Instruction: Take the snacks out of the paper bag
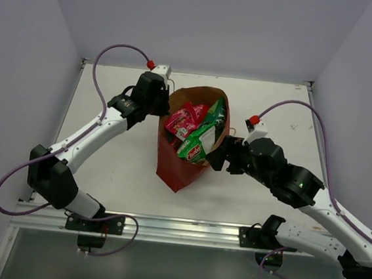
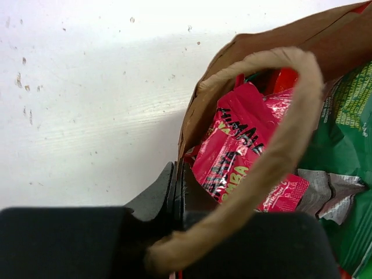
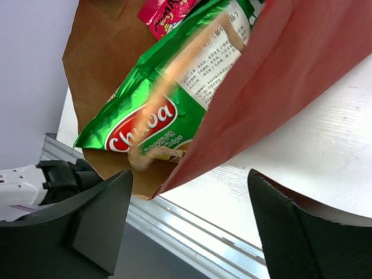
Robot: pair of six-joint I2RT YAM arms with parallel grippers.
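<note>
Reddish-brown kraft paper bag with a tan inside (image 1: 182, 169) is standing near the middle of the white table (image 1: 104, 171), between the two arms, with its mouth opening toward the overhead camera. Assorted snacks are filling the mouth. Crumpled red candy bags (image 1: 182, 121) are lying on the left side. A green chip bag with a red oval logo (image 1: 197, 146) is leaning against the right wall, its upper end staying inside the rim. All visible packets are sitting inside the bag.

The left gripper (image 2: 176, 174) is meeting the bag at its left rim. Its two fingers are pressing together on the paper edge, which is running down between them, so this gripper is pinching the rim. A thin twine loop handle (image 2: 285, 139) is arcing close to the left wrist camera, passing in front of the red candy bags.

The right gripper (image 3: 189, 174) is sitting just beside the bag's right wall. Its fingers are spreading wide apart and are grasping nothing. In the right wrist view, the lower corner of the bag's mouth is showing between the spread fingers; whether either finger is touching the paper cannot be told. The chip bag's logo is facing this camera.
</note>
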